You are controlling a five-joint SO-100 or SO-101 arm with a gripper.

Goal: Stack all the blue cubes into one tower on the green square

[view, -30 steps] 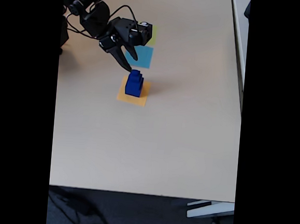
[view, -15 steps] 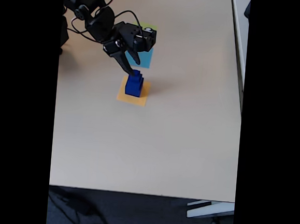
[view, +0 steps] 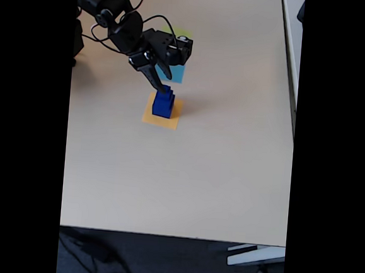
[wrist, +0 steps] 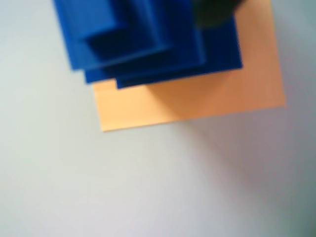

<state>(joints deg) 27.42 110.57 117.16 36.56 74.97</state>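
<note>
Several blue cubes [view: 163,103] stand stacked as one stepped tower, largest at the bottom, on the orange square [view: 171,120]. The wrist view has the blue cubes [wrist: 148,44] close up at the top, over the orange square [wrist: 197,101]. My gripper [view: 163,86] points down from the upper left, its fingertips right at the smallest top cube. Its fingers are part open, but whether they hold that cube is unclear. A dark finger [wrist: 212,12] blurs into the wrist view's top right. A sliver of the green square [view: 180,31] peeks out behind the gripper.
A light-blue square [view: 177,74] lies between the green and orange ones, partly covered by the gripper. The arm's base and cables [view: 95,3] sit at the table's upper left. The table's front edge [view: 174,236] runs across below.
The gripper has barely moved and is still at the top of the tower. Its fingers are still part open. The tower has not moved.
</note>
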